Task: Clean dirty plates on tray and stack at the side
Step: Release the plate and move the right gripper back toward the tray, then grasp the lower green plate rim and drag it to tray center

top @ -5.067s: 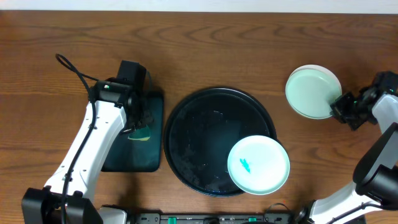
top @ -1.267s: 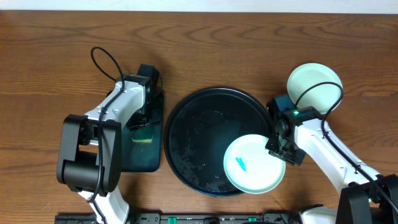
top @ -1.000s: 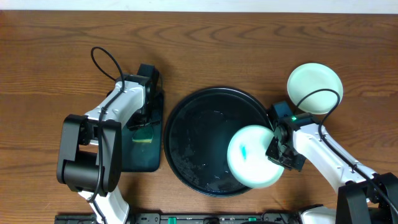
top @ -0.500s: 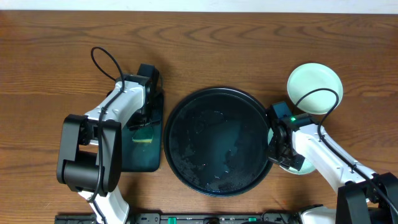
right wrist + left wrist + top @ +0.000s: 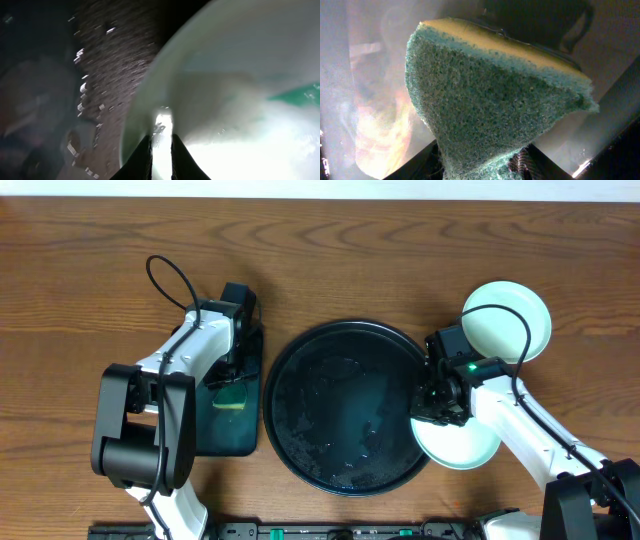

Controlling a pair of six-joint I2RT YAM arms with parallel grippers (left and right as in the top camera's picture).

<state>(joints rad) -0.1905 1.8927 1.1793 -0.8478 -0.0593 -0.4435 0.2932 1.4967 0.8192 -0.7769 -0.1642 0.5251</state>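
My right gripper (image 5: pixel 436 400) is shut on the rim of a pale plate (image 5: pixel 460 448), which lies over the right rim of the round black tray (image 5: pixel 330 410) and juts onto the table. In the right wrist view the two fingers (image 5: pixel 145 155) pinch that plate (image 5: pixel 240 75) at its edge around my right gripper (image 5: pixel 161 138), and a teal smear (image 5: pixel 300 92) shows on it. A mint plate (image 5: pixel 500 330) sits on the wood at the back right. My left gripper (image 5: pixel 228 380) is shut on a green-and-yellow sponge (image 5: pixel 490 90), with my left gripper (image 5: pixel 487 165) low in frame.
A dark-green rectangular tray (image 5: pixel 215 435) lies left of the black tray, under the left arm and the sponge (image 5: pixel 230 399). The black tray's floor is wet and speckled. A black cable loops over the back-right plate. Bare wood runs along the back.
The right gripper has carried the plate from the tray's right part to its right rim; half a second ago the arm hid most of it. The left arm has moved down.
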